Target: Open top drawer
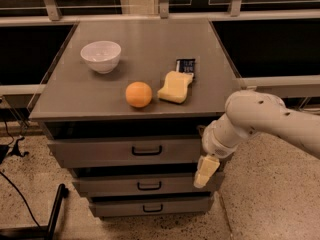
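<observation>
The top drawer (100,153) is the widest grey front under the cabinet top, with a black bar handle (146,150) at its centre. It sits below a dark gap under the top. My gripper (205,172) hangs from the white arm (260,121) at the right, in front of the cabinet's right side. Its pale tips are level with the gap between the top and second drawers, well to the right of the handle and not touching it.
On the cabinet top (65,91) stand a white bowl (100,55), an orange (138,94), a yellow sponge (175,87) and a dark packet (186,66). Two narrower drawers (145,185) sit below. A black stand base (52,215) and cable lie on the floor at left.
</observation>
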Controlling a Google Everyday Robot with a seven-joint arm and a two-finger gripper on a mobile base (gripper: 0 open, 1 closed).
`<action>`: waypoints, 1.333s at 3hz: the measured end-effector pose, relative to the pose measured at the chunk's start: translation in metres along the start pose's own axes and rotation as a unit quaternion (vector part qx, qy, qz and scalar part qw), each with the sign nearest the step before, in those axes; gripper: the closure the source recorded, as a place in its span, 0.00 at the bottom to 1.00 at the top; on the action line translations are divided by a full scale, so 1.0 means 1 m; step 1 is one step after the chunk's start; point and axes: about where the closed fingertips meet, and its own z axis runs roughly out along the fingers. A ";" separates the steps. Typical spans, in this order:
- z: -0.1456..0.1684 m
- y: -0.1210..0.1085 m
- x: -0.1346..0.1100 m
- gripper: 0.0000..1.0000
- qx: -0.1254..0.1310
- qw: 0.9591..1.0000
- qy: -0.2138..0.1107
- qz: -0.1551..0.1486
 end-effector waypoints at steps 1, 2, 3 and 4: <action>0.002 0.007 0.001 0.00 -0.023 1.000 0.003 0.011; -0.001 0.013 0.002 0.00 -0.039 0.999 -0.001 0.024; -0.004 0.019 0.004 0.00 -0.050 0.998 -0.004 0.033; -0.007 0.024 0.004 0.00 -0.056 0.998 -0.007 0.038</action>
